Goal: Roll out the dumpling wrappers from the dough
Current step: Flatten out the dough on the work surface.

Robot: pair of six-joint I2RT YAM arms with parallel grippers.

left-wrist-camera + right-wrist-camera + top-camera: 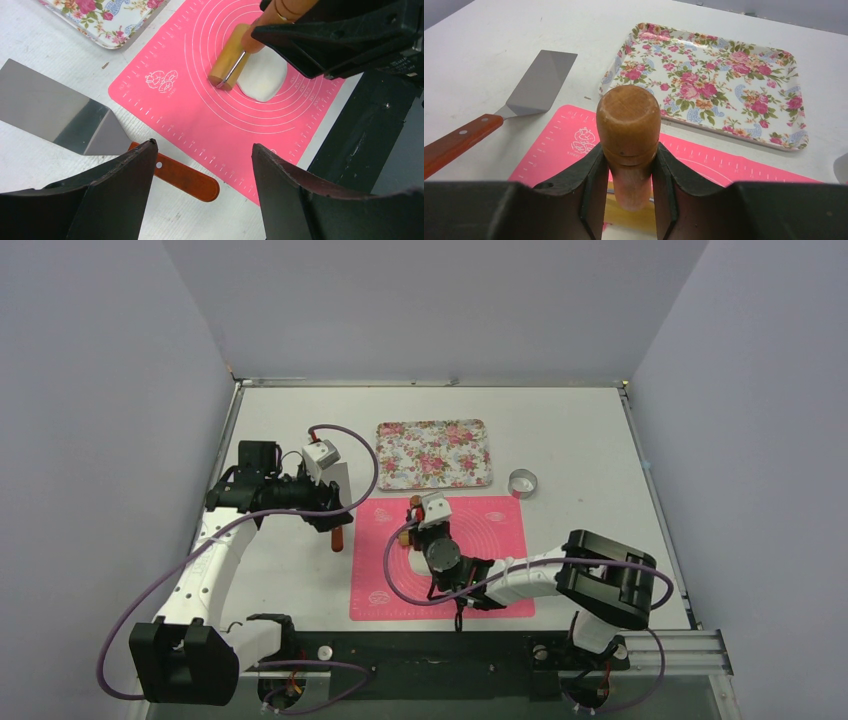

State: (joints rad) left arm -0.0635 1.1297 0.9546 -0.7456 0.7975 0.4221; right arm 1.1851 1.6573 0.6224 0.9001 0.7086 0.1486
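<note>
A soft white lump of dough lies on the pink mat. The wooden rolling pin rests against the dough's left edge. My right gripper is shut on the pin's handle and hovers over the mat's upper left part. In the top view it hides part of the dough. My left gripper is open and holds nothing. It hangs above the table just left of the mat, over the spatula's brown handle. No dumpling wrappers are in view.
A metal spatula lies left of the mat, its blade pointing away. A floral tray sits behind the mat. The metal ring cutter stands to the tray's right. Grey walls enclose the table on three sides.
</note>
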